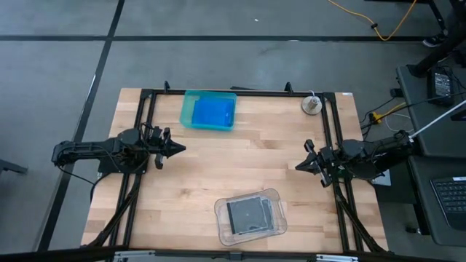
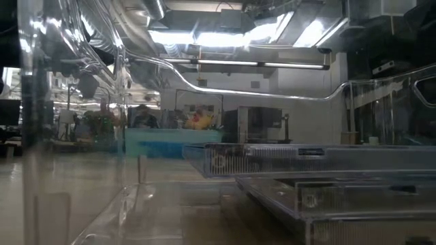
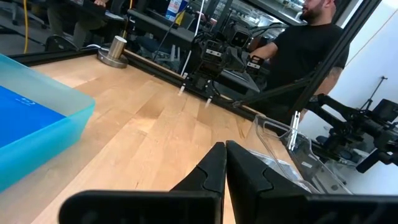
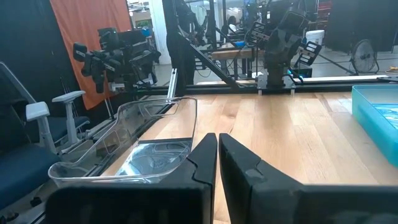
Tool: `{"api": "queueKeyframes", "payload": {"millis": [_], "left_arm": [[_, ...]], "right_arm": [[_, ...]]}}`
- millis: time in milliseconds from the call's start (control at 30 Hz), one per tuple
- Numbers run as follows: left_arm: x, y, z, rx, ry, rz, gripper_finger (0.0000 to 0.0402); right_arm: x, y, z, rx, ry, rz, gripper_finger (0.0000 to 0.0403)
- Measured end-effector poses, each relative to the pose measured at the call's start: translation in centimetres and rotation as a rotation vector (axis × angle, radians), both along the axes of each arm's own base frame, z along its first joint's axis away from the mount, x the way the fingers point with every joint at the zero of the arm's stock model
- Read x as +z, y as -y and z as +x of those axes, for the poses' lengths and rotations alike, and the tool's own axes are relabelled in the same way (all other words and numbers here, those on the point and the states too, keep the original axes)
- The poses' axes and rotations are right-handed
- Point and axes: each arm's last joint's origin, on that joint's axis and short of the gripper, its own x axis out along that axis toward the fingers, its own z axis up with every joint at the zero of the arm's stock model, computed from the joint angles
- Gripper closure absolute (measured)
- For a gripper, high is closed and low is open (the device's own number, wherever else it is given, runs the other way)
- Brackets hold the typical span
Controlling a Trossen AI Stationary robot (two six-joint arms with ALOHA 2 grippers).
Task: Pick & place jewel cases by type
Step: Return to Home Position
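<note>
On the light wooden desk (image 1: 240,156) the solid bright blue jewel case (image 1: 213,113) lies flat inside the teal translucent rectangular tray (image 1: 186,109) at the far middle edge. Its sides run square with the tray walls, and its longer side runs across the desk. How many blue cases lie there cannot be told from above. The dark grey jewel case with a clear cover (image 1: 249,215) lies flat in the clear plastic rounded tray (image 1: 222,225) at the near middle edge, turned slightly off the desk's edges just as its tray is. The tray's longer side runs across the desk. The low view looks through the clear tray wall and shows 2 thin cases edge-on, 1 (image 2: 306,160) resting above the other (image 2: 327,197), both level. The left tool (image 1: 175,149) sits over the desk's left side with its tip toward the middle. Its 2 dark fingers (image 3: 211,168) are pressed together with nothing between them. The right tool (image 1: 298,165) sits over the right side, tip toward the middle and facing the left one. Its fingers (image 4: 239,165) are closed to a hairline gap and hold nothing. Both tools are well apart from either tray. A small round metal weight (image 1: 312,104) stands near the far right corner. A person in a black shirt (image 3: 305,43) shows beyond the desk in the left wrist view.
</note>
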Motion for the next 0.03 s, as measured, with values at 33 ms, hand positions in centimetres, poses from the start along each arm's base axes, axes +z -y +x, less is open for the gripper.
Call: {"api": "queueKeyframes", "payload": {"millis": [33], "left_arm": [[0.0,0.0,0.0,0.0,0.0,0.0,0.0396]], "right_arm": [[0.0,0.0,0.0,0.0,0.0,0.0,0.0379]]}}
